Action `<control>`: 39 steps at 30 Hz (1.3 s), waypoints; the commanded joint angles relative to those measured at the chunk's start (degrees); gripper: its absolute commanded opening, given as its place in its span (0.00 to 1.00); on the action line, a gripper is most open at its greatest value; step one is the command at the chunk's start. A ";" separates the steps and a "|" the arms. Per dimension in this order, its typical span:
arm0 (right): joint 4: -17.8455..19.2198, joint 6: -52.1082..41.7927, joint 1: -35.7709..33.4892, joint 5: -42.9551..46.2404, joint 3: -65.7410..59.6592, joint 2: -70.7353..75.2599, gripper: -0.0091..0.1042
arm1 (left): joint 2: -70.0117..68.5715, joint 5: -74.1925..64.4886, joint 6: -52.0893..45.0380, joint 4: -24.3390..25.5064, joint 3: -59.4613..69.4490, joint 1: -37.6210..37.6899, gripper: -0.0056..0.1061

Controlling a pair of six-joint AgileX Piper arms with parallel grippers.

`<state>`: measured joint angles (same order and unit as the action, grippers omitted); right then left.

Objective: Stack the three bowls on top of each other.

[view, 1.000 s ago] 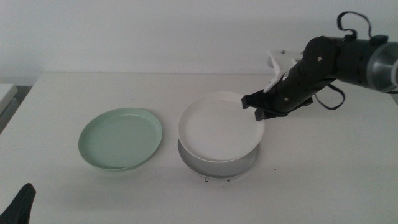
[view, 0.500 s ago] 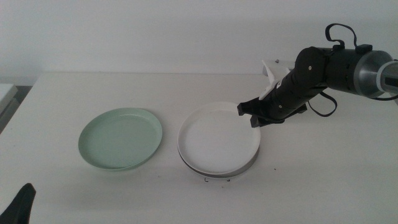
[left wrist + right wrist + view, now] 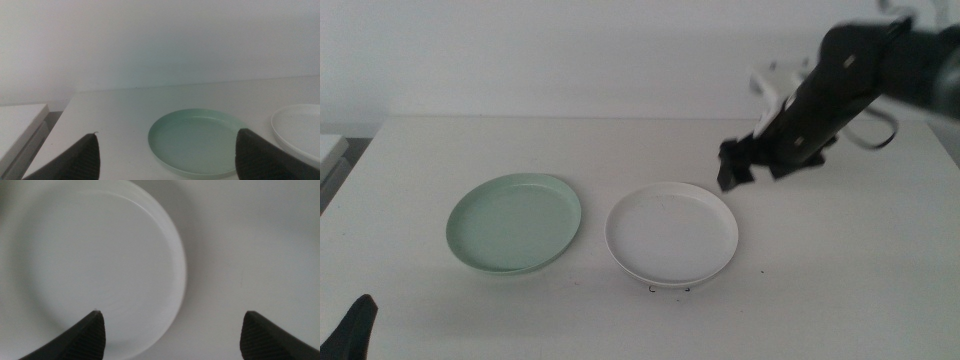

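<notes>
The white bowl (image 3: 672,232) lies flat near the table's middle. The right wrist view looks straight down on the white bowl (image 3: 100,270). My right gripper (image 3: 734,170) hovers above its far right rim, clear of it, and is open and empty; my right gripper (image 3: 172,317) has its jaws spread wide. The mint green bowl (image 3: 514,222) sits by itself to the left, a small gap from the white one. My left gripper (image 3: 355,328) waits at the bottom left corner. The left wrist view shows my left gripper (image 3: 167,137) open and facing the green bowl (image 3: 197,142).
A white fixture (image 3: 775,85) is part of the right arm. A pale ledge (image 3: 20,125) lies off the table's left edge.
The white bowl, held tilted over the grey bowl a second ago, now rests down on it and covers it. My right gripper let go and rose up and away to the right.
</notes>
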<state>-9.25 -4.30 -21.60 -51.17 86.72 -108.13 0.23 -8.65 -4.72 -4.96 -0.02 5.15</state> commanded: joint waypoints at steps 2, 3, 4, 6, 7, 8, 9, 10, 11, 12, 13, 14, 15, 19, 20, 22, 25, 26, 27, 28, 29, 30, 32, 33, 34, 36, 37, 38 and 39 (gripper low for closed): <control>-3.11 -6.70 -0.02 -3.92 0.68 9.82 0.90 | -0.23 0.70 0.06 -0.01 0.02 0.00 0.87; -4.35 -7.79 -0.02 -4.60 0.48 12.95 0.90 | -0.23 0.70 0.06 -0.01 0.02 0.00 0.87; -5.31 -8.74 -0.02 -4.72 -0.09 15.61 0.90 | -0.23 0.70 0.06 -0.01 0.02 0.00 0.87; -7.56 -11.46 -0.02 -3.34 -3.07 22.84 0.90 | -0.23 0.70 0.06 -0.01 0.02 0.00 0.87; -8.01 -12.35 -0.02 -2.22 -4.84 25.87 0.90 | -0.23 0.70 0.06 -0.01 0.02 0.00 0.87; -8.54 -12.47 -0.02 -0.90 -7.29 29.73 0.90 | -0.23 0.70 0.06 -0.01 0.02 0.00 0.87; -8.95 -12.47 -0.02 0.56 -9.88 33.54 0.90 | -0.23 0.70 0.06 -0.01 0.02 0.00 0.87; -9.39 -12.75 -0.02 1.81 -11.94 37.26 0.90 | -0.23 0.70 0.06 -0.01 0.02 0.00 0.87; -10.18 -13.46 -0.02 3.55 -14.39 40.94 0.90 | -0.23 0.70 0.06 -0.01 0.02 0.00 0.87; -11.53 -14.74 -0.02 5.41 -16.65 44.31 0.90 | -0.23 0.70 0.06 -0.01 0.02 0.00 0.87; -13.47 -16.67 -0.02 7.22 -18.59 47.38 0.90 | -0.23 0.70 0.06 -0.01 0.02 0.00 0.87; -15.10 -18.52 -0.02 8.27 -20.11 49.52 0.90 | -0.23 0.70 0.06 -0.01 0.02 0.00 0.87; -17.09 -20.68 -0.02 8.95 -21.12 51.67 0.90 | -0.23 0.70 0.06 -0.01 0.02 0.00 0.87; -21.07 -23.67 -0.02 8.79 -21.74 55.06 0.90 | -0.23 0.70 0.06 -0.01 0.02 0.00 0.87; -21.61 -24.22 -0.02 8.79 -21.74 55.19 0.90 | -0.23 0.70 0.06 -0.01 0.02 0.00 0.87; -22.08 -24.52 -0.02 9.39 -21.74 55.19 0.90 | -0.23 0.70 0.06 -0.01 0.02 0.00 0.87; -22.26 -24.39 -0.02 10.41 -21.74 55.19 0.90 | -0.23 0.70 0.06 -0.01 0.02 0.00 0.87; -22.26 -23.83 -0.02 10.53 -21.74 55.19 0.90 | -0.23 0.70 0.06 -0.01 0.02 0.00 0.87; -22.26 -23.59 -0.02 10.53 -21.74 55.19 0.90 | -0.23 0.70 0.06 -0.01 0.02 0.00 0.87; -22.26 -23.59 -0.02 10.53 -21.74 55.19 0.90 | -0.23 0.70 0.06 -0.01 0.02 0.00 0.87; -22.38 -23.61 -0.02 10.53 -21.74 55.19 0.90 | -0.23 0.70 0.06 -0.01 0.02 0.00 0.87; -22.50 -23.61 -0.02 10.53 -21.74 55.19 0.90 | -0.23 0.70 0.06 -0.01 0.02 0.00 0.87; -22.50 -23.61 -0.02 10.53 -21.74 55.19 0.90 | -0.23 0.70 0.06 -0.01 0.02 0.00 0.87; -22.50 -23.61 -0.02 10.53 -21.74 55.19 0.90 | -0.23 0.70 0.06 -0.01 0.02 0.00 0.87; -22.50 -23.61 -0.02 10.53 -21.74 55.19 0.90 | -0.23 0.70 0.06 -0.01 0.02 0.00 0.87; -22.67 -23.61 -0.02 10.53 -21.74 55.19 0.90 | -0.23 0.70 0.06 -0.01 0.02 0.00 0.87; -22.67 -23.61 -0.02 10.53 -21.74 55.19 0.90 | -0.23 0.80 0.07 1.21 0.02 0.00 0.86; -22.67 -23.61 -0.02 10.53 -21.74 55.19 0.90 | -0.23 0.80 0.07 1.21 0.02 0.00 0.86; -22.67 -23.61 -0.02 10.53 -21.74 55.19 0.90 | -0.23 0.80 0.07 1.21 0.02 0.00 0.86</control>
<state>-31.71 -27.64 -21.60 -41.43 65.25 -53.07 0.23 -8.65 -4.72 -4.10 -0.02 5.15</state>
